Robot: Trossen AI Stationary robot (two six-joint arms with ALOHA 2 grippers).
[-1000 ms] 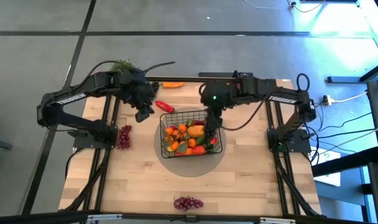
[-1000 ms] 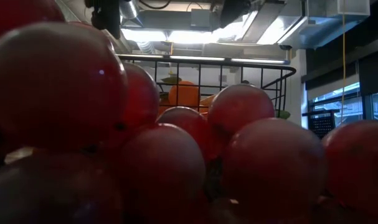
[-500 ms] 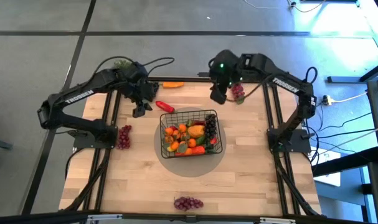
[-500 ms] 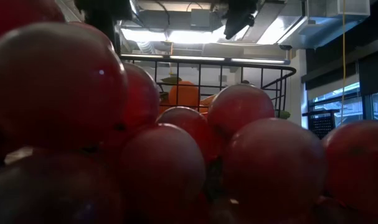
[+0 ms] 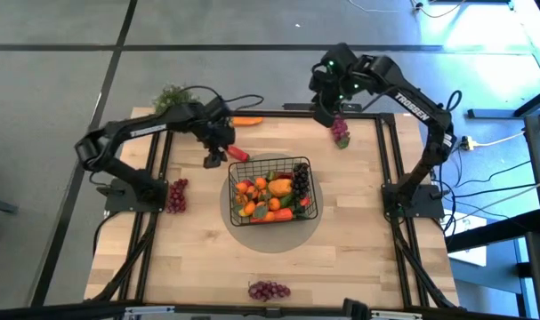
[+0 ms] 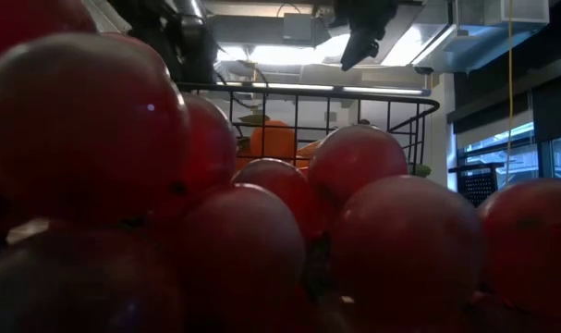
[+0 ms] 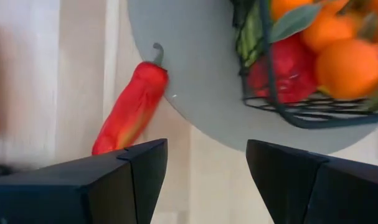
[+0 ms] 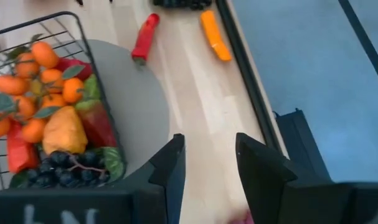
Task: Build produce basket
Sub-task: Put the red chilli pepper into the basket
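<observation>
The black wire basket (image 5: 270, 188) stands on a round grey mat (image 5: 274, 236) mid-table and holds oranges, a lemon, peppers and dark grapes. A red pepper (image 5: 237, 152) lies by the basket's far left corner, its stem end on the mat's edge (image 7: 156, 59). My left gripper (image 5: 216, 160) is open and empty just left of that pepper (image 7: 129, 109). My right gripper (image 5: 323, 114) is open and empty, raised over the table's far edge beside a bunch of red grapes (image 5: 341, 132). The basket also shows in the right wrist view (image 8: 51, 93).
An orange carrot (image 5: 246, 121) lies at the far edge. Red grape bunches lie at the left (image 5: 176, 196) and at the near edge (image 5: 269, 290), the latter filling the low view (image 6: 215, 213). A leafy plant (image 5: 172, 93) stands at the far left corner.
My right gripper has risen from over the basket's right side and gone toward the table's far edge, beside the red grapes. My left gripper has shifted right, toward the red pepper. Dark grapes now show in the basket where the right gripper was.
</observation>
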